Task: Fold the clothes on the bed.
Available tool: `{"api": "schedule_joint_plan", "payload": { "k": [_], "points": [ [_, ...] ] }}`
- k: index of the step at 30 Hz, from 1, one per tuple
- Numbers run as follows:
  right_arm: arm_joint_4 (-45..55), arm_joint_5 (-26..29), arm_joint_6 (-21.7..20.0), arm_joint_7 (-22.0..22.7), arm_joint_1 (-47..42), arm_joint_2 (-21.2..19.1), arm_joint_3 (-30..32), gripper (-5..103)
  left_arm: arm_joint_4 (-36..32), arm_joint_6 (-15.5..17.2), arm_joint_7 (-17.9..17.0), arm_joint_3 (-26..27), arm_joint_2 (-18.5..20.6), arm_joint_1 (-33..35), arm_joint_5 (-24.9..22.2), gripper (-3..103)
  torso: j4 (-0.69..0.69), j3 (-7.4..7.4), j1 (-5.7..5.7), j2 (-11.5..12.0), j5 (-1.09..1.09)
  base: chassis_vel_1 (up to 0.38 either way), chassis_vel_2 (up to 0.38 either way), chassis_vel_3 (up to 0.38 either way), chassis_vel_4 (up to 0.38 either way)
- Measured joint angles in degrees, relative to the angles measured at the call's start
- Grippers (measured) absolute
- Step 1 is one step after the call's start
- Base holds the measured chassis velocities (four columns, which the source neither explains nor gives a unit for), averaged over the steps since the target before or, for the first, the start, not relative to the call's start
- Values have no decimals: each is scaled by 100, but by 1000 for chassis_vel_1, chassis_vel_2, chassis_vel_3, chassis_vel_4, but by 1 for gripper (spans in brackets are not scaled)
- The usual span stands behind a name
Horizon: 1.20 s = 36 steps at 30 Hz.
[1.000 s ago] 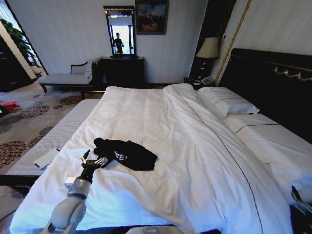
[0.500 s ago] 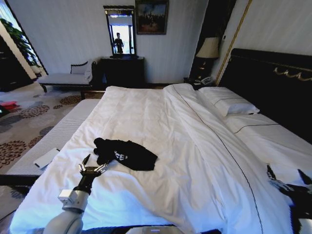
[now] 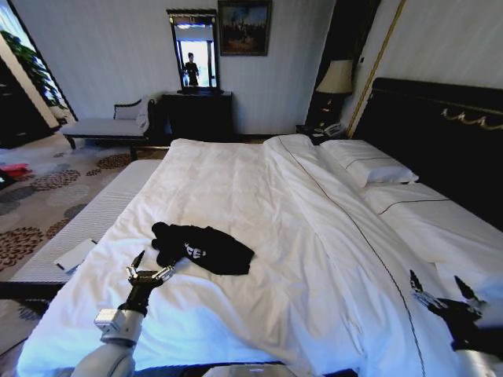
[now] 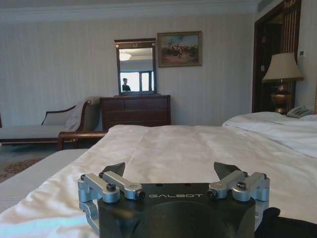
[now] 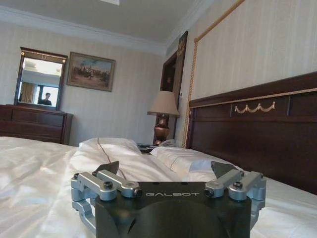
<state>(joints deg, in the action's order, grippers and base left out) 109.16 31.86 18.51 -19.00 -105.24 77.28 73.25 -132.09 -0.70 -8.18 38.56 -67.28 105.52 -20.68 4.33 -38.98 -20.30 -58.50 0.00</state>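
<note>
Black T-shirt [image 3: 203,249] lies crumpled on the white duvet, near the foot-side edge of the bed [image 3: 259,204], on my left half; white lettering shows on the fabric, partly folded in so can't read it all. A dark corner of the shirt [image 4: 286,224] also shows in left wrist view, just beside my jaws. My left gripper [image 3: 147,269] sits low over the duvet just short of the shirt's near-left edge, close but not touching it, jaws apart, nothing between them; left wrist view shows both fingers [image 4: 113,171] spread wide w/ bare duvet ahead. My right gripper [image 3: 440,289] is well apart from the shirt, over the far right side of the bed below the pillows [image 3: 369,163], jaws apart & empty too; right wrist view looks along the bedding toward the dark wooden headboard [image 5: 257,129] and the lamp [image 5: 163,111]. Off the bed's left edge a striped bench [image 3: 75,236] carries a flat white card [image 3: 75,254]. Farther back: grey chaise [image 3: 110,126], dark dresser w/ mirror [image 3: 196,51], framed picture [image 3: 244,27] on the wall.
</note>
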Motion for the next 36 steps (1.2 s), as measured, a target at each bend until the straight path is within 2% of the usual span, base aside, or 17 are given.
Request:
{"api": "schedule_joint_plan", "payload": {
  "k": [10,36],
  "points": [
    [-48,-121,66,-7,40,41,14,100,-39,8,-20,27,75,59,5,100,-1,0,0,0,-2,139,146,-144,-152],
    [-62,-237,177,-5,8,108,5,100,-28,-15,-17,-70,-110,118,120,100,-1,0,0,0,0,136,131,-137,-129]
  ]
}}
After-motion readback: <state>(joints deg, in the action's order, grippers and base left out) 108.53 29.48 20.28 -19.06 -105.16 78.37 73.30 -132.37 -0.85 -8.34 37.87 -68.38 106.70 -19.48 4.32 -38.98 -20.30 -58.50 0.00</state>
